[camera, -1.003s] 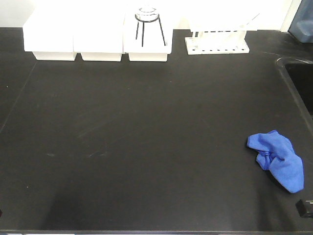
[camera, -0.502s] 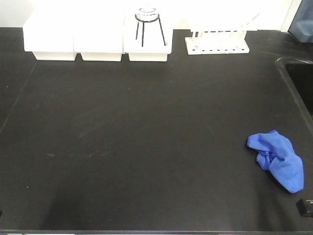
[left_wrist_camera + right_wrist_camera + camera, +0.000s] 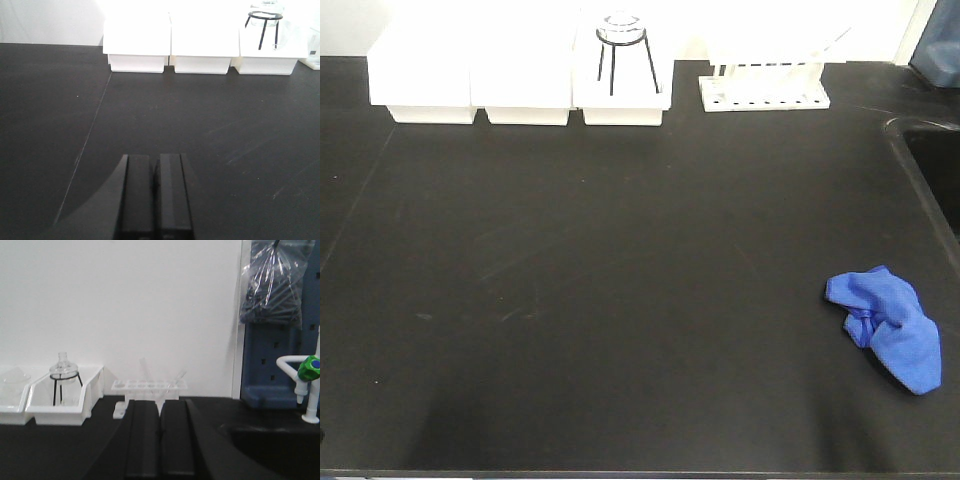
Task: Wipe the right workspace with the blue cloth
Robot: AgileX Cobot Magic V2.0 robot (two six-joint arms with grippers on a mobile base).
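Two grippers, both clenched on nothing. The left gripper [image 3: 155,200] holds its jaws pressed together low over the black worktop [image 3: 200,125], with three white bins [image 3: 205,45] well ahead of them and a glass flask [image 3: 263,20] ahead to their right. The right gripper [image 3: 160,440] has its jaws closed likewise, a tube rack [image 3: 150,386] straight ahead and the sink [image 3: 270,445] to their right. The blue cloth [image 3: 888,328] lies bunched on the worktop near the sink, seen only in the front view; its place relative to either jaws cannot be told.
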